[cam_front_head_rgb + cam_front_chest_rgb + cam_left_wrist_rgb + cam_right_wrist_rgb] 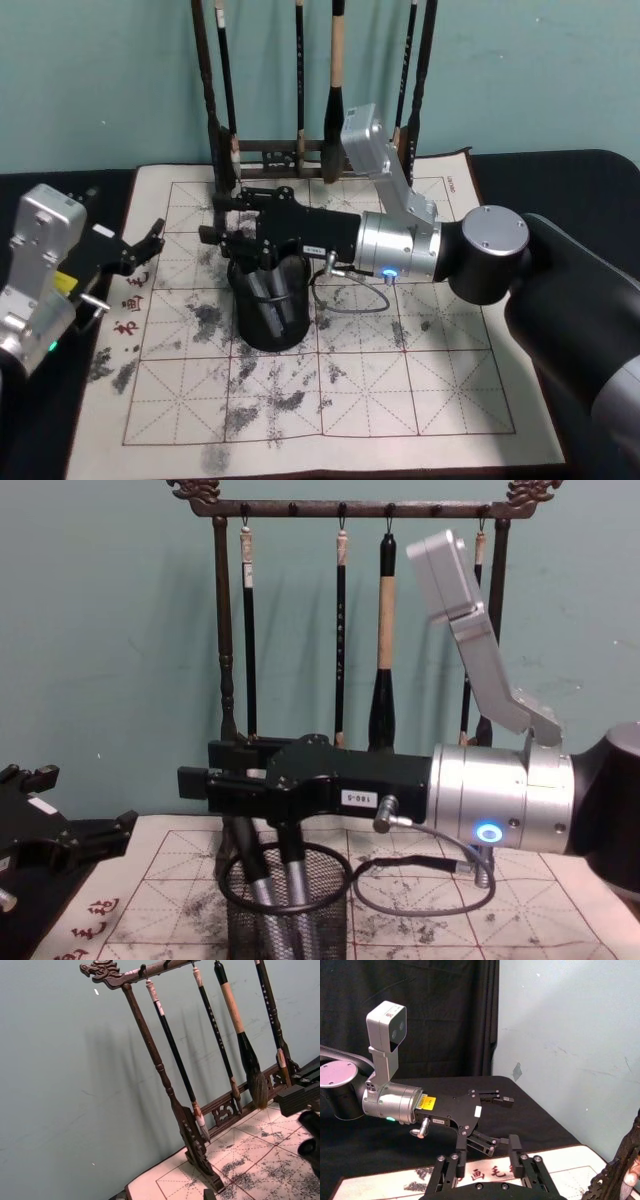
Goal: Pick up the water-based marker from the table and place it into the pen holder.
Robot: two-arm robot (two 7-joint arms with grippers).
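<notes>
The right hand point(232, 248) sits right over the pen holder point(271, 318), its fingers point(262, 875) pointing sideways above the rim. They look spread apart, with nothing clearly gripped. Gray sticks stand inside the one mesh cup; I cannot tell if one is the marker. The cup stands on the inky grid mat point(420, 390), with free mat in front and to the right. Just behind it is the brush rack point(350, 510) with four brushes hanging. The left hand point(140, 247) waits at the mat's left edge, well apart, fingers spread and holding nothing.
</notes>
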